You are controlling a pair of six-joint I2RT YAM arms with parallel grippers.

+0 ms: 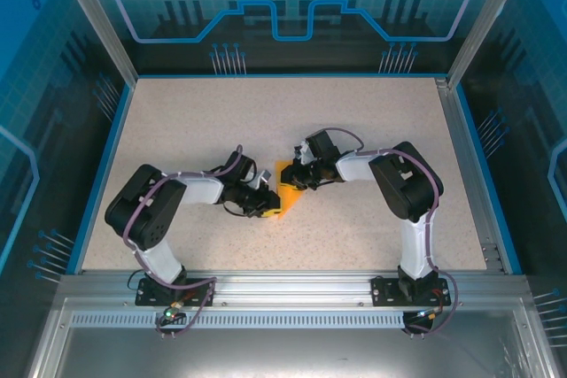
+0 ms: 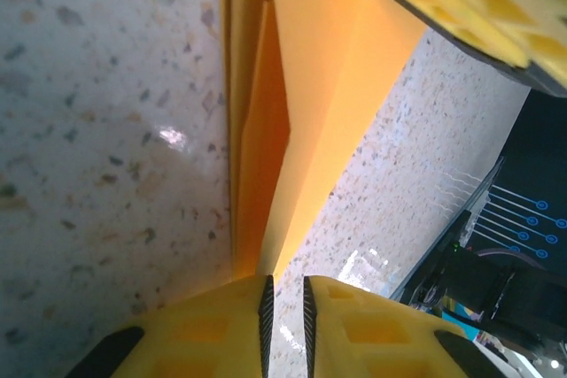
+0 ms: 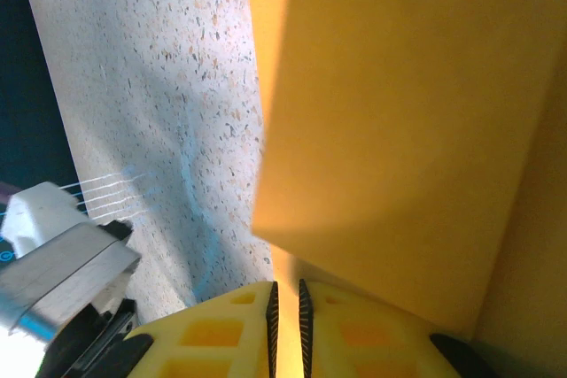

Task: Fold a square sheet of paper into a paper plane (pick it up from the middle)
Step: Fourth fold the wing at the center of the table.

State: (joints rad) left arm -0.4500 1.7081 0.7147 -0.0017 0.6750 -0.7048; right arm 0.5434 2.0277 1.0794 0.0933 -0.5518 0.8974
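The square sheet of paper [image 1: 289, 194] is orange-yellow, partly folded, and lies mid-table between the two arms. My left gripper [image 1: 268, 202] meets its lower left edge and my right gripper [image 1: 297, 179] its upper side. In the left wrist view the folded paper [image 2: 310, 86] stands on edge and narrows down to my left gripper [image 2: 285, 294], whose jaws are nearly closed at its end. The right gripper's yellow fingers [image 2: 478, 6] show at the paper's far end. In the right wrist view a paper flap [image 3: 399, 112] rises over my right gripper [image 3: 286, 298], which is slightly open with paper in the slit.
The speckled beige table [image 1: 177, 130] has free room all round the paper. Blue side rails [image 1: 99, 165] and transparent walls bound it. Both arm bases stand on the metal rail [image 1: 292, 294] at the near edge. A grey and white part of the left arm [image 3: 53, 254] shows beside the paper.
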